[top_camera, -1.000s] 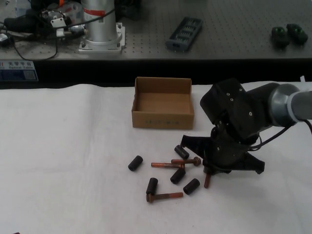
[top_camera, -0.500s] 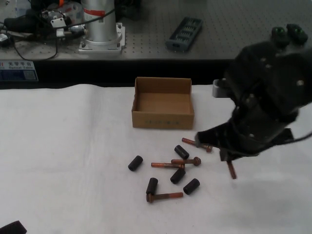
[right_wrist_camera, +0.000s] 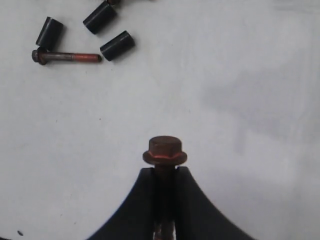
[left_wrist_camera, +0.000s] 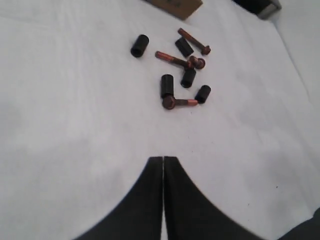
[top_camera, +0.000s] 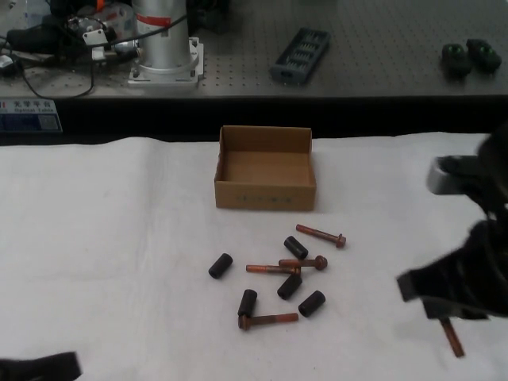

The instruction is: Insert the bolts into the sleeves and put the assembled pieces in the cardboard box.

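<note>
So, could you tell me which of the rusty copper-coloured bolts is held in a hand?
The rusty bolt clamped in the right hand, its hexagonal head sticking out in front; the other four lie loose on the white cloth.

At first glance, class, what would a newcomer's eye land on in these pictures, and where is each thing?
A rusty bolt sits clamped head-out in the right end effector, over the near right of the white cloth. Mid-cloth lies a scatter of black sleeves and loose bolts, just in front of the open cardboard box.
</note>
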Motion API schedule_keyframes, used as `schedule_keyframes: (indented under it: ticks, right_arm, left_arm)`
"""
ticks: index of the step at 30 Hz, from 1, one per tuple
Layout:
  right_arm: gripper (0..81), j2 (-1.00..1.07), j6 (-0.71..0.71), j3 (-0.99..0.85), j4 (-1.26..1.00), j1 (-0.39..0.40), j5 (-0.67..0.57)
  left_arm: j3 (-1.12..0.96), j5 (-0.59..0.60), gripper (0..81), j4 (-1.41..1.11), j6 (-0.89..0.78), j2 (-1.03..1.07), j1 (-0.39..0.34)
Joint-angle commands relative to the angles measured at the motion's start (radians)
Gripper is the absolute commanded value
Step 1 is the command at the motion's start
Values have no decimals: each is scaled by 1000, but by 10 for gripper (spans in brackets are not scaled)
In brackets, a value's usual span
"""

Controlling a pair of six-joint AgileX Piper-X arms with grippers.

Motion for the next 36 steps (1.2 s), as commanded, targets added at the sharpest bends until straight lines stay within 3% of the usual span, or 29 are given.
schedule_keyframes:
  ticks: [1,5,11,13,23,30,36]
  right_arm:
    - [29,-48,-8,7,27,2,-12]
    - [29,-132,-29,18,50,2,-13]
    - [29,-213,-34,17,69,2,-13]
    - [29,-230,-34,17,69,2,-13]
    - [29,-258,-34,17,66,2,-13]
    - [29,-258,-53,17,59,2,-13]
    - [29,-258,-53,17,59,2,-13]
  left_arm:
    - [-78,-23,6,-91,88,97,-39]
    - [-235,-34,34,-164,193,377,-126]
    - [-467,-65,291,-162,292,726,-200]
    - [-535,-98,338,-162,304,825,-206]
    - [-739,-102,338,-153,462,1121,-206]
    - [-813,-200,338,-54,807,1202,-218]
    - [-813,-265,338,-61,844,1242,-218]
